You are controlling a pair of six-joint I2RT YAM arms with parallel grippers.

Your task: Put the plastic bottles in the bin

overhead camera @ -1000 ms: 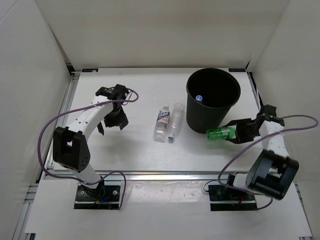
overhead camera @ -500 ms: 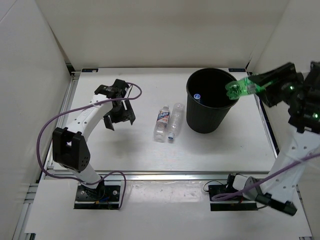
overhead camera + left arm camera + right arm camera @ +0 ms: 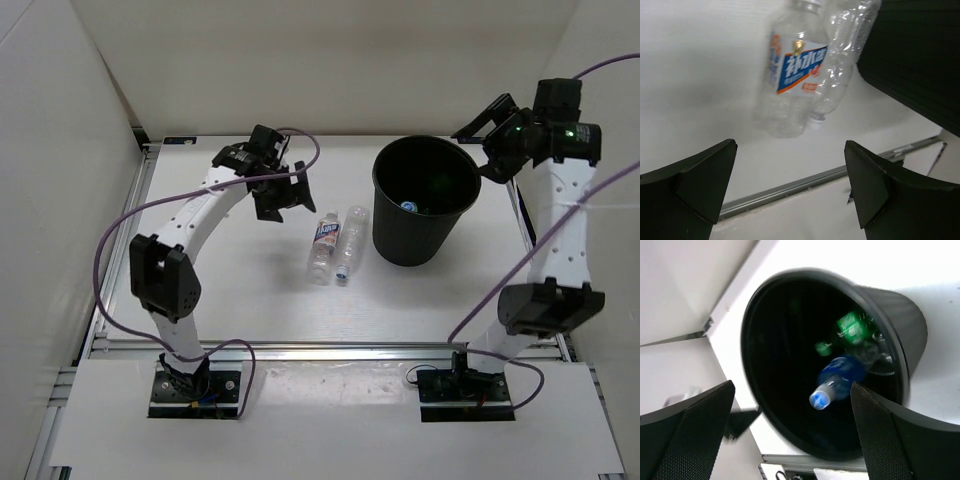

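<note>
Low in the middle of the top view, two bottles lie on the table: the labelled bottle and the plain clear bottle, touching along their sides, just left of the bin. My left end effector hangs just up and left of them, fingers spread wide and holding nothing.

The risk I see is in that contact. If I close on the labelled bottle, the inner finger has no gap to slip into and may shove the plain clear bottle against the bin, or pinch both. Both are round and light, so a glancing touch could roll them away.

Their long axes run almost straight up and down the top view, leaning slightly right at the top. They seem to lie head to tail: the labelled one's neck toward the upper edge, the clear one's cap toward the lower.

Farther up, the bin stands upright at centre right. Inside it my right wrist view shows the green bottle and the blue-labelled bottle, whose cap points to the lower left of that view.

My right end effector hovers by the bin's upper right rim, wide apart and empty. A low move from there could clip the rim and tip the bin.
</note>
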